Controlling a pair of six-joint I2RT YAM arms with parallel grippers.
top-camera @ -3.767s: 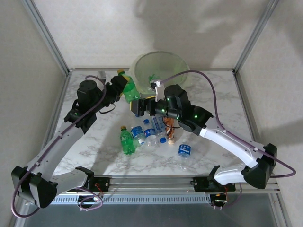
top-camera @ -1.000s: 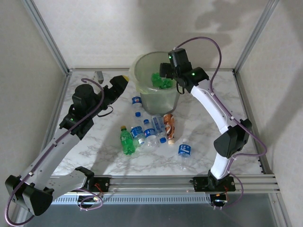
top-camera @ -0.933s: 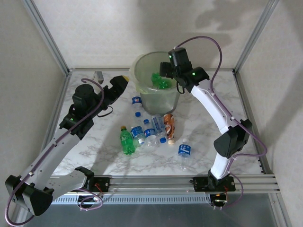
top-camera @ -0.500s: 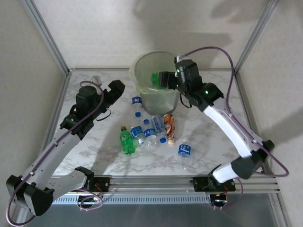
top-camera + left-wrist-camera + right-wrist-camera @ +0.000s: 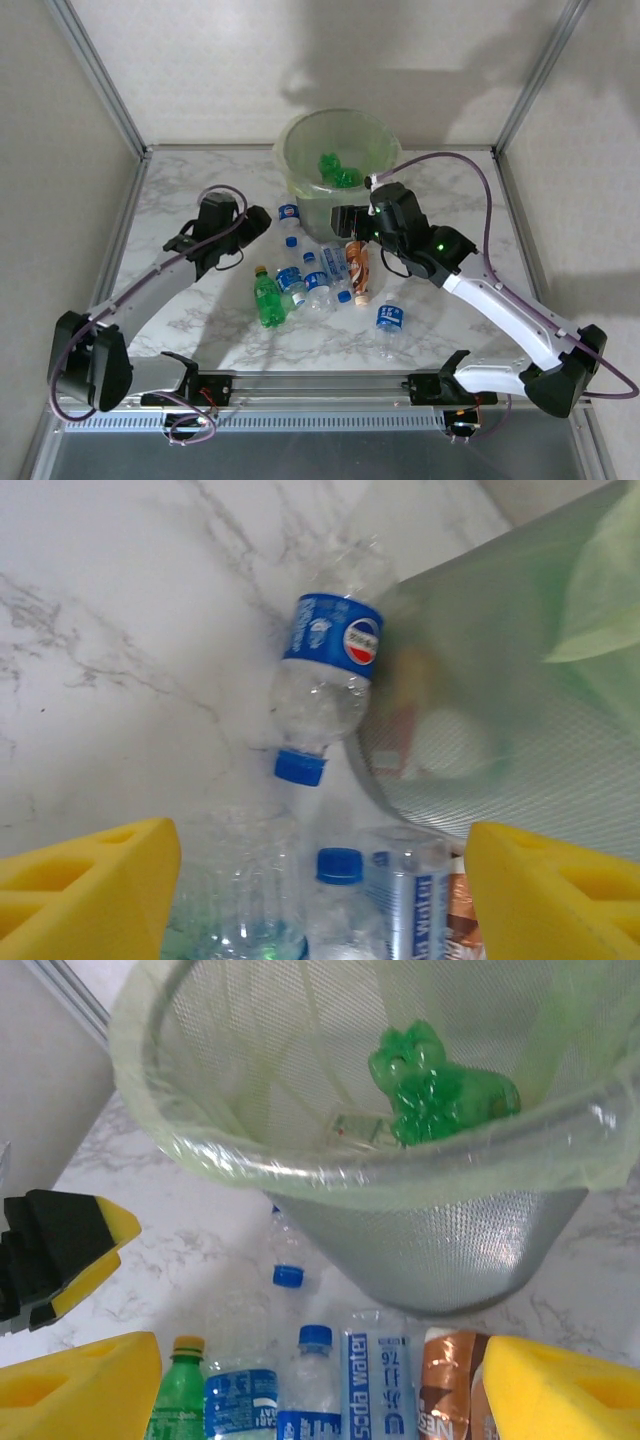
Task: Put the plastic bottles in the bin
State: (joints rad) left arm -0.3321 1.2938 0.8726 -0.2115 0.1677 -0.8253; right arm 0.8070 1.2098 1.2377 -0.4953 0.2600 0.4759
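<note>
- Pulling back from bin (image 5: 292,140), right claw (image 5: 345,218) wide, empty; green bottle (image 5: 338,170) now inside, upper centre.
- Left claw (image 5: 262,224) wide, lowered toward bottles (image 5: 310,285) on bench (image 5: 450,200), mid-frame; approx. ten left.

Glossy marble-look table (image 5: 180,190); mesh bin (image 5: 440,1250), filmy plastic liner (image 5: 250,1050).

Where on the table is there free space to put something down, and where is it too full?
Free: the table between the bin and the left rail; also the strip between the bottles and the front rail. Crowded: directly before the bin, where bottles lie packed.
</note>
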